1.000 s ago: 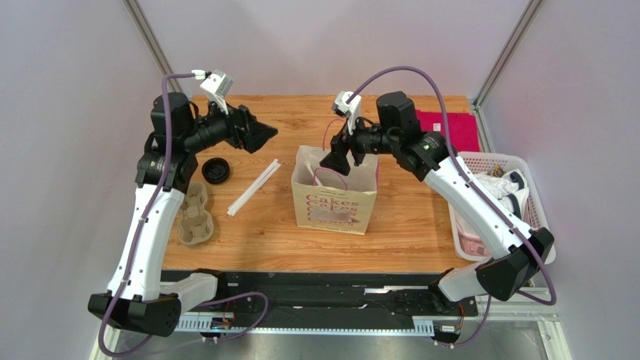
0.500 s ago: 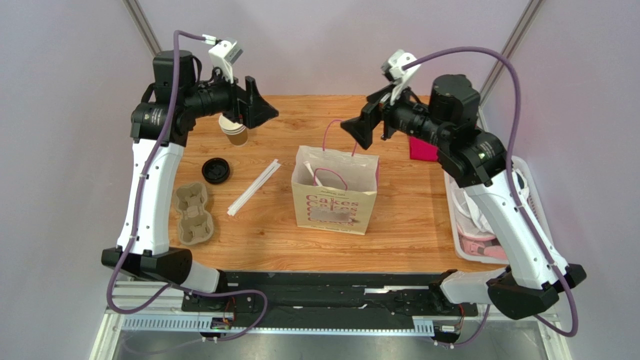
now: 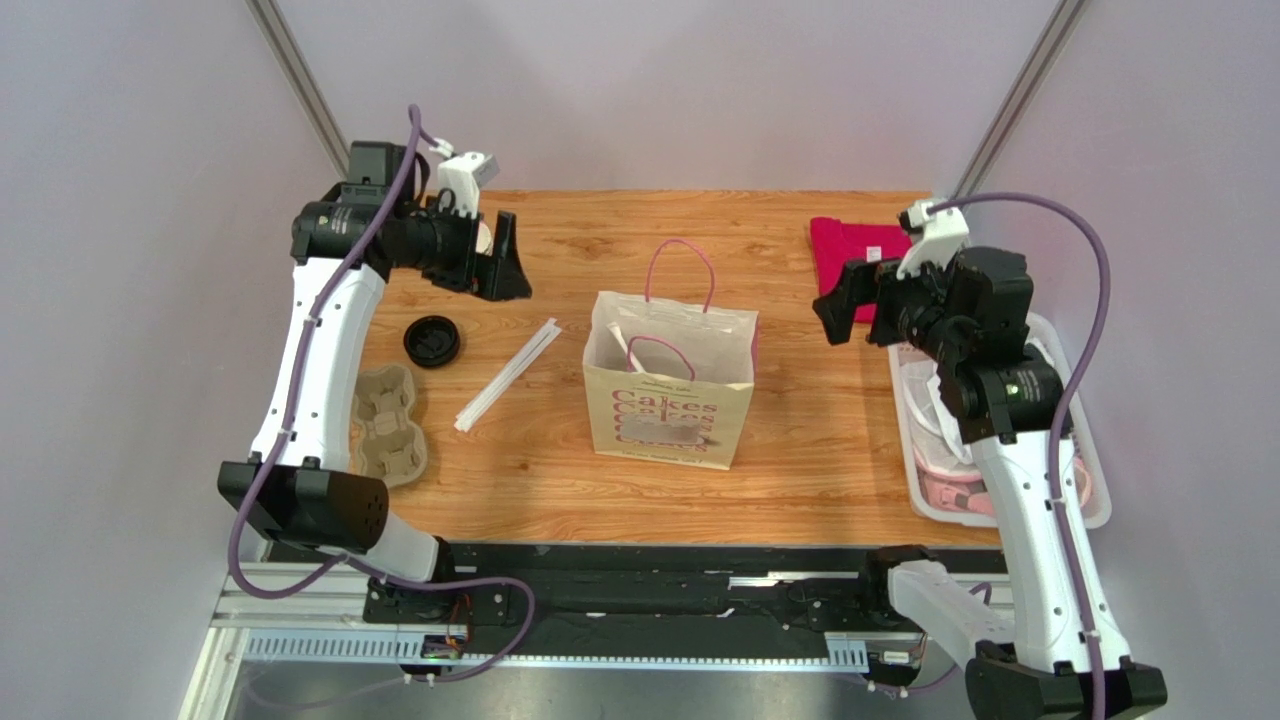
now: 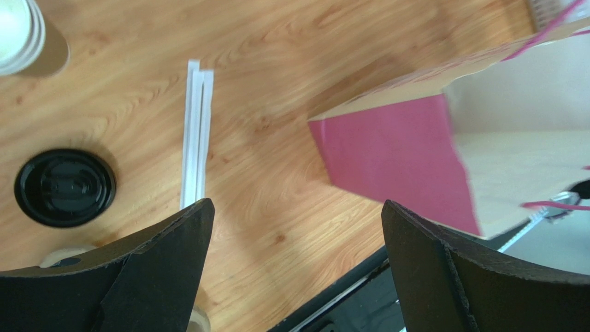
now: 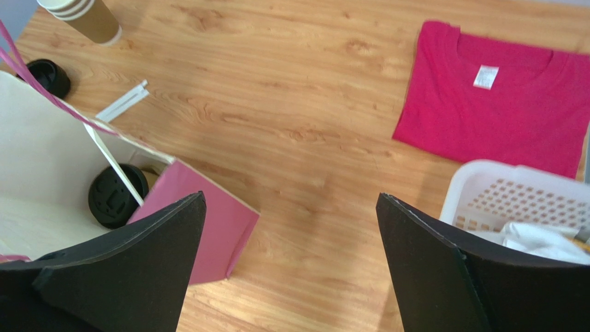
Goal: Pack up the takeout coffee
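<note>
A cream paper bag (image 3: 669,383) with pink handles stands open mid-table. Inside it, in the right wrist view, a round black lid (image 5: 114,196) faces up beside a white straw; whatever is under the lid is hidden. A stack of brown paper cups (image 5: 83,17) with white rims, no lid on it, stands at the back left (image 4: 21,34); my left arm hides it from above. A loose black lid (image 3: 431,341) lies on the table. My left gripper (image 3: 504,270) is open and empty at the back left (image 4: 296,202). My right gripper (image 3: 834,308) is open and empty right of the bag (image 5: 290,195).
A tan pulp cup carrier (image 3: 388,428) lies at the left edge. Wrapped white straws (image 3: 508,375) lie between the loose lid and the bag. A folded red shirt (image 3: 864,248) lies at the back right. A white basket (image 3: 1085,465) holding clothes sits at the right edge.
My right gripper has come away from the bag's mouth to the right and opened wide. My left arm has come down, with its gripper over the cup stack.
</note>
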Robot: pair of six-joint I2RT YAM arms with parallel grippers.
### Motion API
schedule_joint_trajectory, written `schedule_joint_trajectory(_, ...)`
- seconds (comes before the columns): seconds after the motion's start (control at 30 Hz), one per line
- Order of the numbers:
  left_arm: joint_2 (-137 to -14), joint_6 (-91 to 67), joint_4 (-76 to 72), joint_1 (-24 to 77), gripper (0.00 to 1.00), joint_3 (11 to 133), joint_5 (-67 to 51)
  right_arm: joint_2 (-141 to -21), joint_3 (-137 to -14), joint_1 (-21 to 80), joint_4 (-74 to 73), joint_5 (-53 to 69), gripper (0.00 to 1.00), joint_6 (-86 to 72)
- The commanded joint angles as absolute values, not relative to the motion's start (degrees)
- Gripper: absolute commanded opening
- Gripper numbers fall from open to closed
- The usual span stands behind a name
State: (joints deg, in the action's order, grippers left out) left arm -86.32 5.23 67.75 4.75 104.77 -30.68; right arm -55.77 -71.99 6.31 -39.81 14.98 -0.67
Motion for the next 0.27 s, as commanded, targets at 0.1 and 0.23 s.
schedule_joint_trajectory(0.1, -79.46, 9.31, 65.4, 4.31, 0.99, 91.59, -24.7, -47.56, -64.17, 4.92, -40.69, 14.24, 1.0, -1.23)
schedule_joint_trajectory(0.23, -78.84, 9.84, 64.95, 4.31, 0.99, 89.65, -21.81, -45.53, -63.11, 5.01, -40.69, 14.33, 1.0, -1.93)
